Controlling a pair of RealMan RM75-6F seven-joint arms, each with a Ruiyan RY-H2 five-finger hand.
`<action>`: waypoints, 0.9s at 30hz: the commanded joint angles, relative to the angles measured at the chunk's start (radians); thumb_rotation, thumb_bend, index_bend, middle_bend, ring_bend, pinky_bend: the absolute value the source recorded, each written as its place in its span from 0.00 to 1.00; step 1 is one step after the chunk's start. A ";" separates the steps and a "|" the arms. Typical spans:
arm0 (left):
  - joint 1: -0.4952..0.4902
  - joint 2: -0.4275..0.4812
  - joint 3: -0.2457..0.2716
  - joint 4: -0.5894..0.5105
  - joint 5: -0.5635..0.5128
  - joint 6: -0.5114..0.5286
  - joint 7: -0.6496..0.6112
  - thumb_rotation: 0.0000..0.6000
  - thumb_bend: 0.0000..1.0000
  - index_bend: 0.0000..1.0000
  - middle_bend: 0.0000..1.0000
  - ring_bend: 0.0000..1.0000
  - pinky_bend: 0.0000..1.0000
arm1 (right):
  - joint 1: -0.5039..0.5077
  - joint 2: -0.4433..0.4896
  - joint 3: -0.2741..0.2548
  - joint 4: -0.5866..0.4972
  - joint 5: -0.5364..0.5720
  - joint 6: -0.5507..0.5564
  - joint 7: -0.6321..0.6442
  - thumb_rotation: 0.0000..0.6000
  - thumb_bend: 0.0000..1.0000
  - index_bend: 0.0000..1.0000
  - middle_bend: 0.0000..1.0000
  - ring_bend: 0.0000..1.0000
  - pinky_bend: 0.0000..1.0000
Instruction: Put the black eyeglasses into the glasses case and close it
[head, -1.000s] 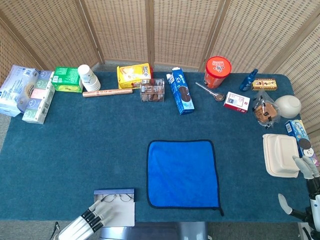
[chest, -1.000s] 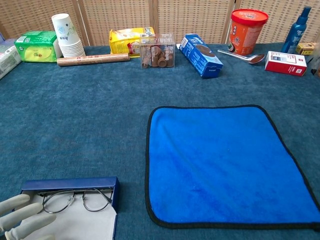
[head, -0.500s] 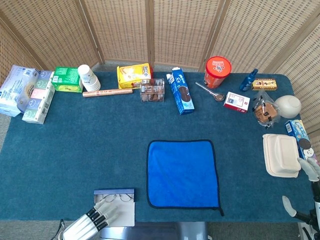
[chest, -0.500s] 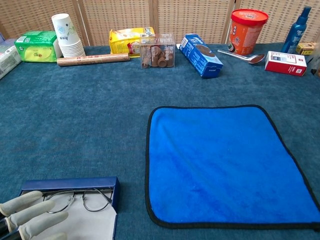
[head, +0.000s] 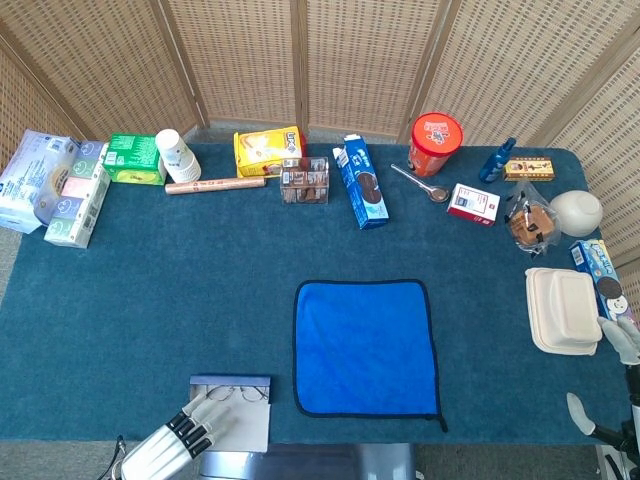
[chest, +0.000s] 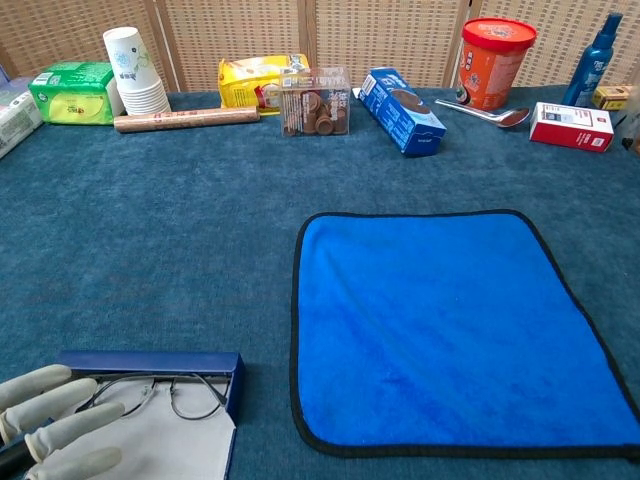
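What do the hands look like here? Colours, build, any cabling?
Left hand: pale grey-white glove-like fingers; the head view shows black segments behind them and a thin dark cable by the wrist. Right hand: same pale fingers on a dark wrist, mostly cut off by the frame edge.

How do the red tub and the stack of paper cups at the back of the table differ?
The red tub is wide, bright red and capped with a red lid; the paper cups form a narrower white stack, closed at the top. The tub stands at the right of the back row, near a spoon; the cups lean at the left, beside a green pack. Both are round containers.
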 joint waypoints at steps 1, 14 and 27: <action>-0.003 -0.002 -0.002 -0.005 0.000 0.000 -0.001 1.00 0.27 0.14 0.07 0.00 0.07 | -0.001 -0.001 0.000 0.002 0.002 -0.003 -0.002 0.56 0.38 0.05 0.12 0.00 0.16; -0.014 0.004 -0.024 -0.047 -0.015 0.006 -0.003 1.00 0.27 0.19 0.08 0.00 0.09 | -0.007 -0.002 -0.002 0.004 0.003 -0.004 -0.002 0.56 0.38 0.05 0.12 0.00 0.16; 0.004 0.007 -0.058 -0.158 -0.081 -0.017 -0.017 1.00 0.28 0.32 0.13 0.00 0.12 | -0.019 -0.002 -0.002 0.012 0.019 -0.005 0.012 0.56 0.38 0.06 0.12 0.00 0.16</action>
